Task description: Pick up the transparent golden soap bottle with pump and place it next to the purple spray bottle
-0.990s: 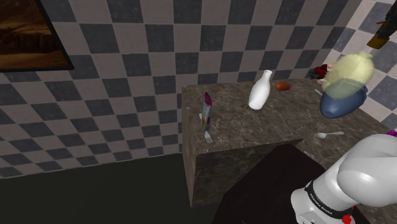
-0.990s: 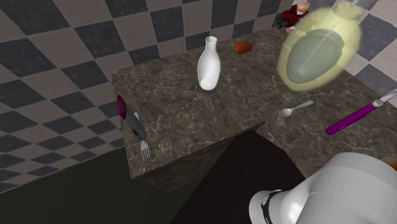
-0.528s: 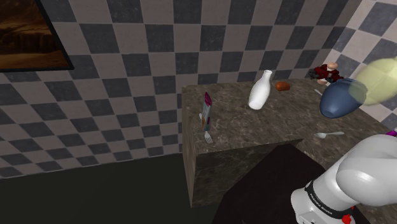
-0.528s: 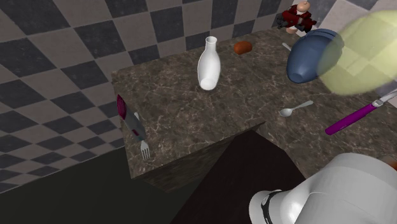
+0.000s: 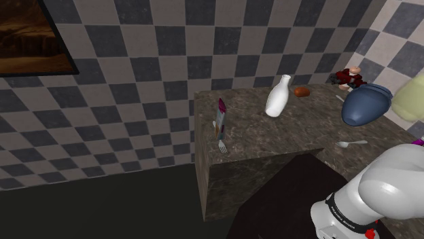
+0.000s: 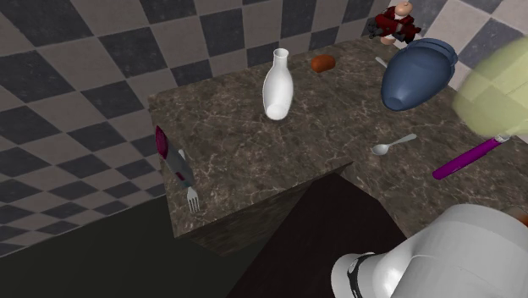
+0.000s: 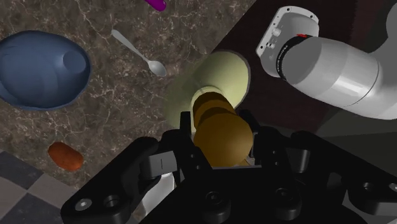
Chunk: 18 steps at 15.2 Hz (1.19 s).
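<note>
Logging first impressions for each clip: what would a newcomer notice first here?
The see-through yellowish soap bottle, aloft at the second exterior view's right edge, clasped in the pincer. Then the dark blue rounded object left of it there and the white vase on the counter.

Veined stone counter, glossy vase, translucent yellowish soap bottle

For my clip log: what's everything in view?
counter: 1, dark marbled, below checkered wall
vase: 1, white, upright near counter's back
bowl: 1, blue, on counter near doll
doll: 1, red, by wall
lump: 1, orange-brown, between vase and doll
spoon: 1, silver, beside bowl
fork: 1, silver, at counter's edge
spray bottle: 1, purple-grey, lying by fork
utensil: 1, purple handle, near spoon
picture: 1, brown, on wall
soap bottle: 1, pale yellow with golden pump, in gripper
arm: 1, white, foreground
gripper: 1, black, shut on soap bottle
</note>
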Tool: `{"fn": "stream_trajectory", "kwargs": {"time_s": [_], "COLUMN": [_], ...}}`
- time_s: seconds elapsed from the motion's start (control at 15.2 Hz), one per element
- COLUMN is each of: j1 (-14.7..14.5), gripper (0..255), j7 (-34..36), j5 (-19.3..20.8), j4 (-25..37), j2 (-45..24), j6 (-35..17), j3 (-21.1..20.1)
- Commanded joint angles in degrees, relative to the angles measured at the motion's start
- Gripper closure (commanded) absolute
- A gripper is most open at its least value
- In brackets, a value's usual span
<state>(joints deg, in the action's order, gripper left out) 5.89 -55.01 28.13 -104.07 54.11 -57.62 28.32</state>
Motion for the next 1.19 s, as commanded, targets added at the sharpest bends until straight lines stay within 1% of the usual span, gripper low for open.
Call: {"fn": "stream_trajectory", "kwargs": {"time_s": [0.0, 1.12], "j1": [0.32, 2.92], "gripper": [255, 255], "j7": [0.23, 2.89], "j5": [0.38, 3.47], "j4": [-2.24, -20.46], "j2": [1.34, 11.26], "j6": [-0.96, -9.37], "j3": [0.19, 2.7]}}
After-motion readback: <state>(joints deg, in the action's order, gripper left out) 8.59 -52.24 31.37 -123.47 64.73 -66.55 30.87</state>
